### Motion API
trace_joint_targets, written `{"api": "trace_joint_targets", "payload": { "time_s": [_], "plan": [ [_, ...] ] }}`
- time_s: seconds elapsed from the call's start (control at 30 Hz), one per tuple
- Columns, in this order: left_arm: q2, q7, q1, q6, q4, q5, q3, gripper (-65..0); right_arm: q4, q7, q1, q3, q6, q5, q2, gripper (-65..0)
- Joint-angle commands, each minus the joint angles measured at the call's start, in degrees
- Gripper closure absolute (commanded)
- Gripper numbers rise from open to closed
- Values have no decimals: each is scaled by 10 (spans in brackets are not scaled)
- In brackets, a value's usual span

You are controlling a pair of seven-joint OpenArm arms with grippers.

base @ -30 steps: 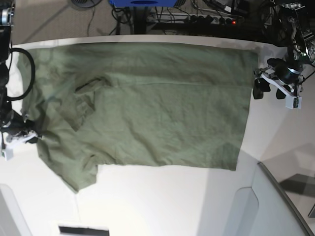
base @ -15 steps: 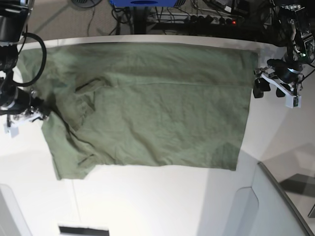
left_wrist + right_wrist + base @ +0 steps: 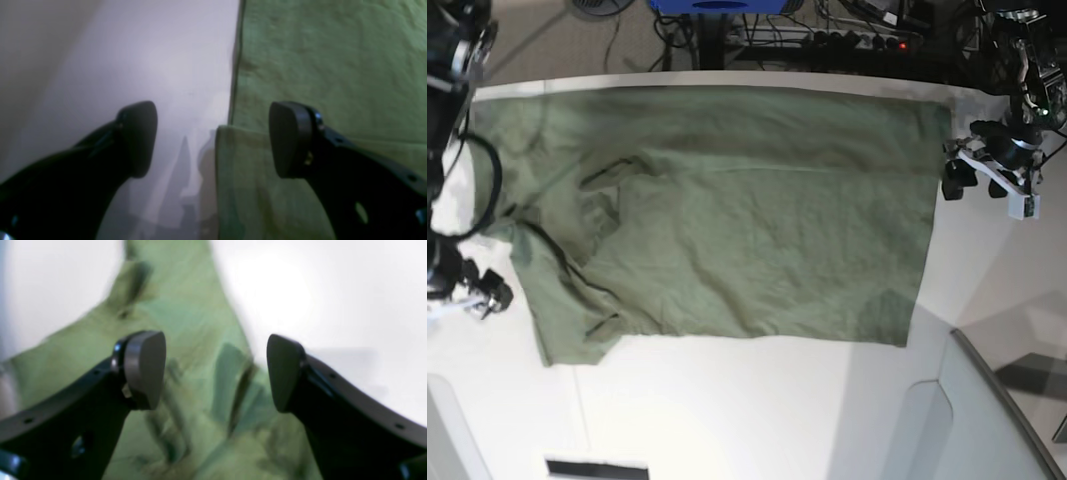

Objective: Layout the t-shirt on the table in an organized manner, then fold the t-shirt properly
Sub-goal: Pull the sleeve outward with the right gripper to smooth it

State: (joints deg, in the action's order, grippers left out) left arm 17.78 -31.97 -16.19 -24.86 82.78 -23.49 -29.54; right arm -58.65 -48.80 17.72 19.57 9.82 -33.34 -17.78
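The olive-green t-shirt [image 3: 747, 210] lies spread over the white table [image 3: 757, 410], its hem side at the right and a rumpled sleeve [image 3: 557, 270] at the left. My left gripper [image 3: 959, 180] stands open at the shirt's right edge. In the left wrist view this gripper [image 3: 213, 140] has one finger over the shirt [image 3: 317, 50] and the other over bare table [image 3: 133, 50]. My right gripper [image 3: 487, 295] is just left of the sleeve. The right wrist view is blurred, but shows it [image 3: 215, 370] open above creased cloth [image 3: 186, 323], holding nothing.
A grey raised panel [image 3: 987, 420] fills the near right corner and another [image 3: 437, 430] the near left. A black strip [image 3: 597, 468] lies at the front edge. Cables and a power strip [image 3: 827, 35] sit beyond the table's far edge.
My right gripper dragged the sleeve left and toward the far side, then opened, let it go and drew back toward the front. The left arm has not moved.
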Motion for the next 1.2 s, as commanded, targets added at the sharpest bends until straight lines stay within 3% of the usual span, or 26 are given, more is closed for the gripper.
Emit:
{"api": "trace_joint_targets", "payload": {
  "time_s": [0.0, 0.1, 0.2, 0.47, 0.67, 0.87, 1.0, 1.17],
  "plan": [
    [9, 13, 1, -1, 9, -6, -3, -502, 28, 12, 24, -10, -1, 23, -4, -446],
    [9, 14, 1, -1, 9, -6, -3, -502, 121, 55, 65, -34, -1, 74, -4, -446],
    [9, 14, 1, -1, 9, -6, -7, -502, 174, 86, 78, -44, -1, 85, -4, -446],
    [10, 15, 1, -1, 9, -6, -7, -502, 186, 99, 76, -44, -1, 88, -1, -440],
    [10, 15, 2, -1, 9, -6, -4, -502, 186, 96, 76, -44, -1, 88, 8, -275],
    [10, 15, 2, -1, 9, -6, -7, -502, 186, 97, 76, -44, -3, 88, 22, -197],
    [10, 15, 6, -1, 9, -6, -4, -502, 186, 99, 78, -44, -5, 88, 22, -3],
    [10, 12, 60, -1, -28, -6, -3, -502, 183, 99, 79, -44, -5, 88, 22, 0]
  ]
}}
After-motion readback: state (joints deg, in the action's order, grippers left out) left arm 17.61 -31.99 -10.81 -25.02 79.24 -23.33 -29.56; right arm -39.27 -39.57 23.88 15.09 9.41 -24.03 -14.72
